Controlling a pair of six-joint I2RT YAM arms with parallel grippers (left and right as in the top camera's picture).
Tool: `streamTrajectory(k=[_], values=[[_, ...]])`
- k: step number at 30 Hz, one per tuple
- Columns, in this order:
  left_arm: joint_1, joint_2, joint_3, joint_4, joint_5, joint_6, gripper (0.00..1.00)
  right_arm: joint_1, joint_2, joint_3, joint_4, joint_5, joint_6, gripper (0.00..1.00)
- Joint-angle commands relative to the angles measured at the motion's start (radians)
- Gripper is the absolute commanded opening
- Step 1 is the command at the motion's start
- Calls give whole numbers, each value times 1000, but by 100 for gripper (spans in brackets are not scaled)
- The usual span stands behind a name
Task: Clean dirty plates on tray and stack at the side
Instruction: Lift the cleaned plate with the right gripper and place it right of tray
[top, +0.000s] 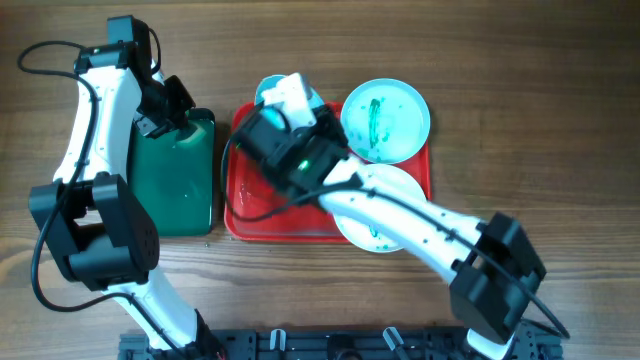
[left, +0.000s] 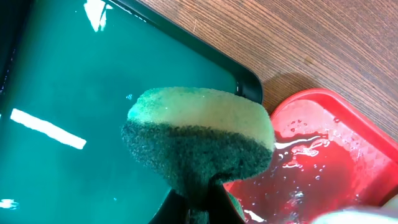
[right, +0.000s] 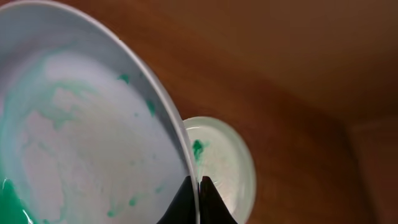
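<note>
Open worktop (top: 520, 60) lies right of the red tray (top: 250, 215); a green tray (top: 175, 190) sits beside its left rim. Two smeared plates (top: 386, 118) (top: 362, 232) overlap the red tray's right edges. The right claw (right: 199, 196) pinches a third plate (right: 81, 124) by its rim, tilted, at the far-left corner. The left claw (left: 198, 206) pinches a sponge (left: 196, 134) over the green tray.

The wooden surface (top: 520, 120) carries a green tray (top: 175, 185) and a red tray (top: 262, 222), lying side by side with their edges nearly touching.

White arm links (top: 92, 130), black joints (top: 105, 230), black cables (top: 40, 52), one green light (top: 301, 165).
</note>
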Motion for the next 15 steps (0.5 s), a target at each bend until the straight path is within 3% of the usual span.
streamTrajectory(k=[1, 11, 15], values=[[5, -20, 6, 5, -9, -13, 4, 57, 2, 5, 3, 387, -8, 4], [5, -20, 6, 5, -14, -13, 4, 84, 2, 5, 14, 452, -61, 4], [5, -20, 6, 5, -14, -13, 4, 83, 2, 5, 4, 307, -61, 4]])
